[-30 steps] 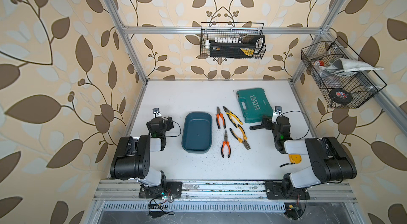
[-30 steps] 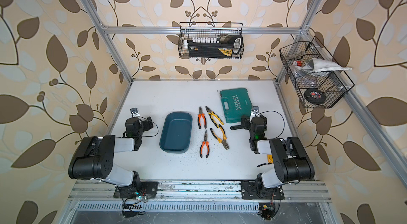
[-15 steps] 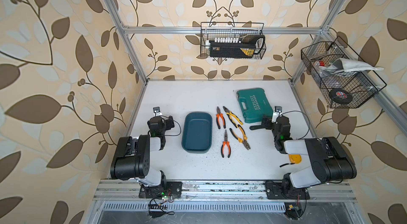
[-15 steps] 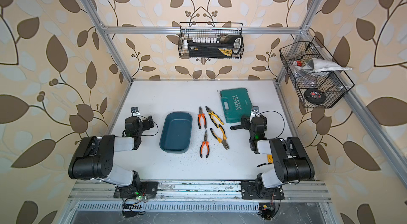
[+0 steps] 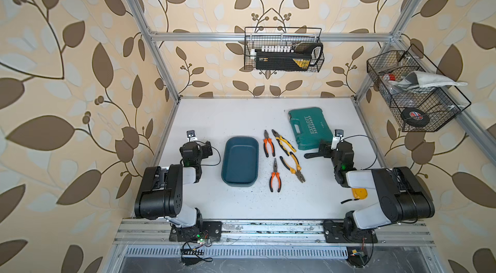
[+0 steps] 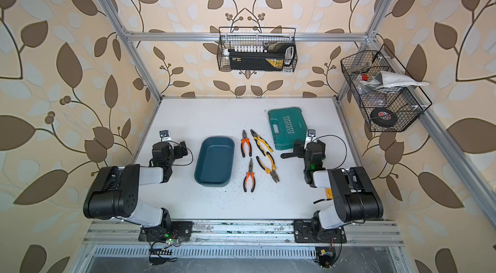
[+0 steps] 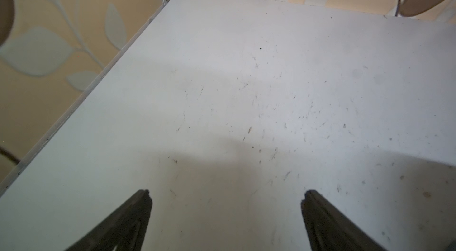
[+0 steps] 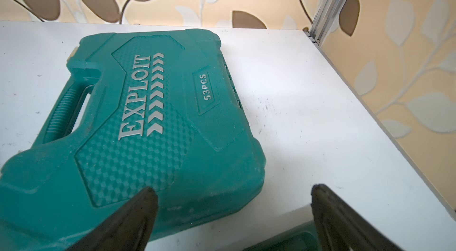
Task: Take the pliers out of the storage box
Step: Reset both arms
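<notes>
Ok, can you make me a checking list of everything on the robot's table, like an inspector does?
Surface: white table, dark specks scattered.
Job's things: storage box empty; four pliers lie on the table beside it.
Clutter: green tool case; yellow tape measure, partly hidden under the right arm.
Pincers: left pincer open, empty, over bare table; right pincer open, empty, by the tool case's corner.
Cables: a black cable loops beside each pincer, clear of the pliers.
Surroundings: leaf wallpaper walls, metal frame, two wire baskets hanging.
</notes>
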Tool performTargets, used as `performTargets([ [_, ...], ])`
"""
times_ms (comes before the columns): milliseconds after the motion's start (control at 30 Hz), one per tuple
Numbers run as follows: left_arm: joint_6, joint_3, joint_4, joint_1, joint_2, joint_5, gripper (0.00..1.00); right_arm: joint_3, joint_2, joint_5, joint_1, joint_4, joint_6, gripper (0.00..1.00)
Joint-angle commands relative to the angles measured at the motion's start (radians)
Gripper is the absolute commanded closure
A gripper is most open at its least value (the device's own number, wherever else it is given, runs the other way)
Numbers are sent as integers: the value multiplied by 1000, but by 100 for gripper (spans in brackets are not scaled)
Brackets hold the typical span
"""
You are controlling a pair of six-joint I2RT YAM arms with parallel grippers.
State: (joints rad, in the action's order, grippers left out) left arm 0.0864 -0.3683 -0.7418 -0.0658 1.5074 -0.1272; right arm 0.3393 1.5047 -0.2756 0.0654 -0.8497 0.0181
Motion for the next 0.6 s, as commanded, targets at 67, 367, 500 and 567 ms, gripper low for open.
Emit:
performTargets([
  [67, 3, -12, -8, -3, -14, 17, 1, 17, 3, 21, -1, -6, 8, 1],
  [367, 3, -12, -8, -3, -15, 17, 1, 21, 10, 19, 1, -2, 5, 0],
  [500, 3, -13, -8, -2, -15, 17, 1, 17, 5, 21, 0, -6, 7, 1],
  [567, 3, -12, -8, -3, -14, 17, 1, 15, 3, 21, -1, -7, 6, 0],
])
